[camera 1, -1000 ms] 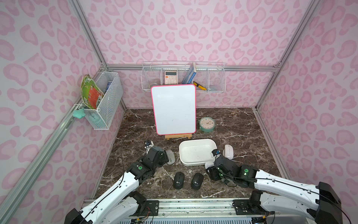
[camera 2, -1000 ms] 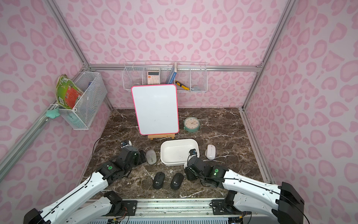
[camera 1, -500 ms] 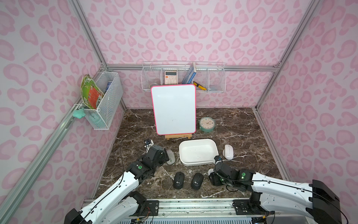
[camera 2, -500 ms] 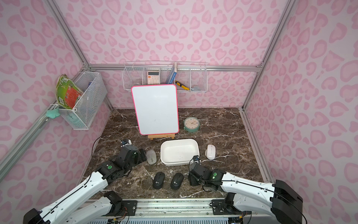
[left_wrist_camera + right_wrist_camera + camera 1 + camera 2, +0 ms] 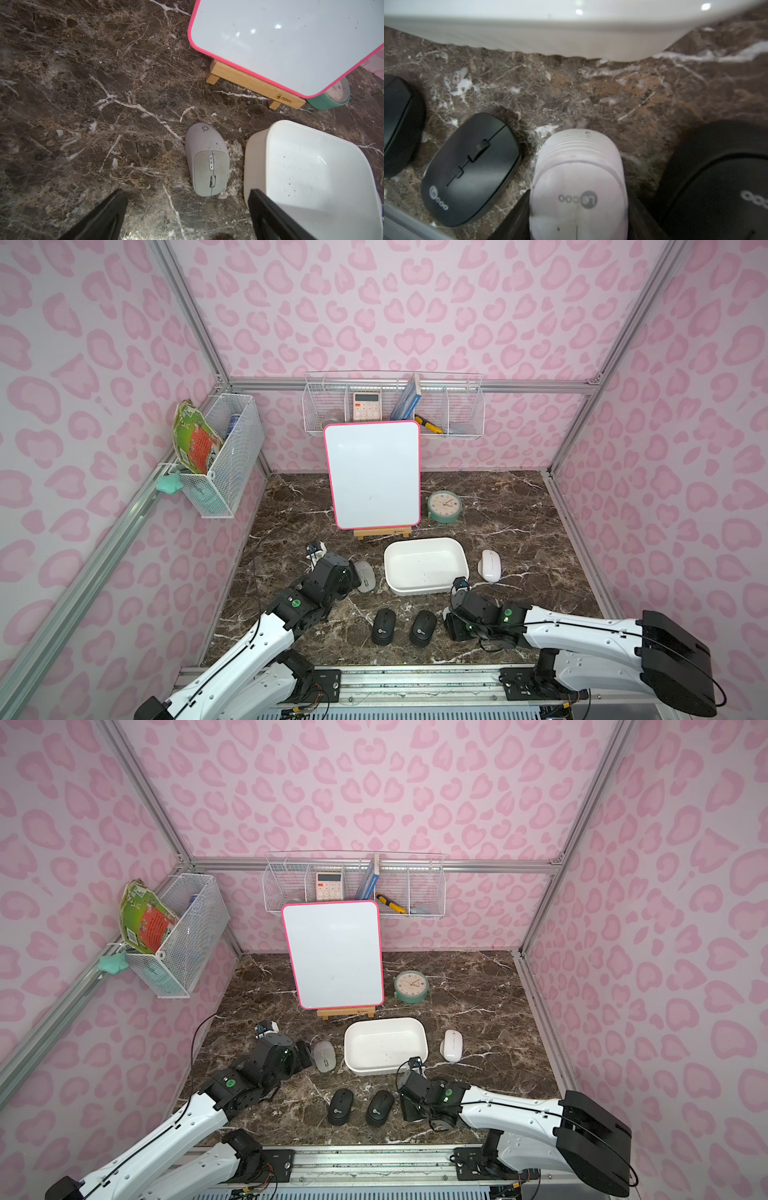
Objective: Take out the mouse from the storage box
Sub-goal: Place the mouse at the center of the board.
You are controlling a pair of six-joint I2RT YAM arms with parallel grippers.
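The white storage box (image 5: 419,540) (image 5: 384,1020) stands mid-table with nothing in it. My right gripper (image 5: 578,197) (image 5: 451,624) is shut on a pale white mouse (image 5: 577,176), low over the marble in front of the box's near right corner. The top views hide this mouse under the gripper. Beside it lie two black mice (image 5: 383,626) (image 5: 423,627) and, in the right wrist view, a third black mouse (image 5: 716,187). My left gripper (image 5: 187,193) (image 5: 347,578) is open and holds nothing, just short of a grey mouse (image 5: 207,160) (image 5: 365,576) left of the box.
A white mouse (image 5: 490,565) lies right of the box. Behind the box stand a pink-framed whiteboard (image 5: 374,475) on a wooden easel and a green clock (image 5: 443,507). Wire baskets (image 5: 392,406) (image 5: 224,456) hang on the back and left walls.
My right gripper has carried the pale mouse from the box's near right corner toward the table's front, beside the black mice. The left arm has barely moved.
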